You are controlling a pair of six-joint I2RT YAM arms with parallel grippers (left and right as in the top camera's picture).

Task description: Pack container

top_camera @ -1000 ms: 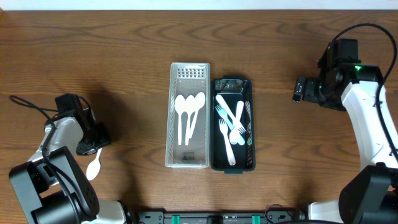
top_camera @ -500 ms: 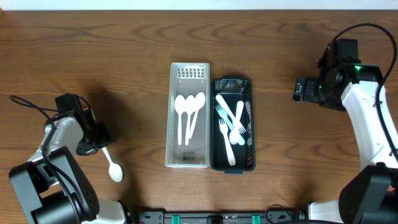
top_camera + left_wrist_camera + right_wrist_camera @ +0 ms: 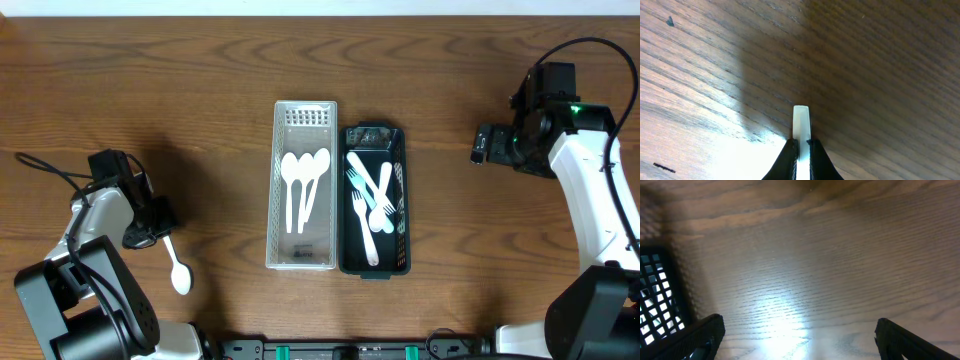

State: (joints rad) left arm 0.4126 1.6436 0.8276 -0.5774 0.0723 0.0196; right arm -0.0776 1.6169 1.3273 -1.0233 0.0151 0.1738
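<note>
A white plastic spoon hangs from my left gripper, which is shut on its handle end; in the left wrist view the white handle sticks out between the shut fingers. A clear basket at the table's middle holds three white spoons. Beside it a dark green basket holds several white forks. My right gripper is open and empty to the right of the baskets; its fingers show wide apart in the right wrist view.
The dark basket's mesh corner shows at the left of the right wrist view. A black cable runs from the left arm over the wood.
The spoon in my left gripper swung from pointing down-left to down-right, then settled a little closer under the gripper. The right arm has not moved.
</note>
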